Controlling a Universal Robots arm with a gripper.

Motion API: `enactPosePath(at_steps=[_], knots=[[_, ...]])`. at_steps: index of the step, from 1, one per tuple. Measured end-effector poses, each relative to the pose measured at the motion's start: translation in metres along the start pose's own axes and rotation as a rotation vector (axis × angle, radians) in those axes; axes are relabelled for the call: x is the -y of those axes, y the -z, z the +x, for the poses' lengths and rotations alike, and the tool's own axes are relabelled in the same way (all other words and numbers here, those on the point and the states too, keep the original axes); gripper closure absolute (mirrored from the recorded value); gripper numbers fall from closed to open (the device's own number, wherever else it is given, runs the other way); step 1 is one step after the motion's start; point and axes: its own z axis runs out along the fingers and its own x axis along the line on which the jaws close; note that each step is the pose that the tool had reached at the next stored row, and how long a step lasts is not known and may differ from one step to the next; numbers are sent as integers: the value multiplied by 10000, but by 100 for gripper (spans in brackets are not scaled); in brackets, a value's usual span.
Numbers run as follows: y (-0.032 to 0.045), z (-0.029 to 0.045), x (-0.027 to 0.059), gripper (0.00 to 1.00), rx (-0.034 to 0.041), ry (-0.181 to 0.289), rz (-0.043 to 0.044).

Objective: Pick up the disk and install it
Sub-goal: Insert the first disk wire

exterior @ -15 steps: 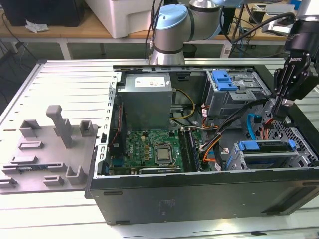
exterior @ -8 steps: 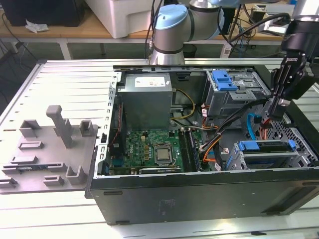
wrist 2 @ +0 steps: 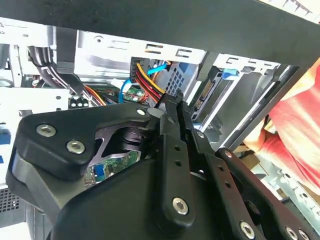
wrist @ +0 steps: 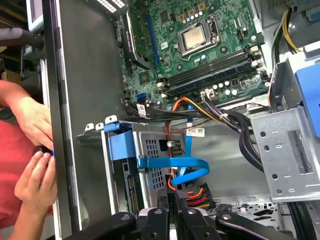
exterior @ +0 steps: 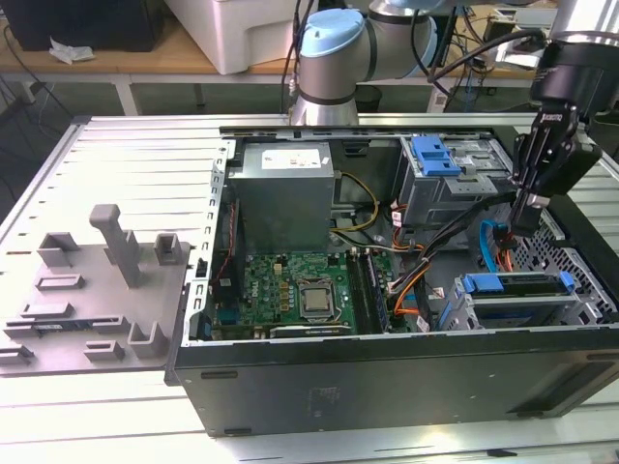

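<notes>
Gripper (exterior: 529, 225) fingers pinched together, nothing held. One disk (exterior: 517, 284), seated in drive bay (exterior: 455, 314), just below gripper in exterior view.

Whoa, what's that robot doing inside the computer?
A robot arm's gripper hangs shut inside an open computer case. The disk, with its blue rail, sits in a bay just below the gripper. In the first wrist view, a person's hands are at the case's outer wall.

Probably a robotics lab: an opened computer case (exterior: 387, 382) on a slotted metal bench (exterior: 126, 159) beside a robot arm (exterior: 334, 53).
</notes>
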Motion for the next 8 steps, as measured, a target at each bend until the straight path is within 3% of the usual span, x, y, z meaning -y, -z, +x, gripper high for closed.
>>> enactPosePath(at_steps=[6, 8], knots=[[-19, 34, 8, 84, 595, 131, 4], [-29, 53, 12, 84, 932, 202, 0]])
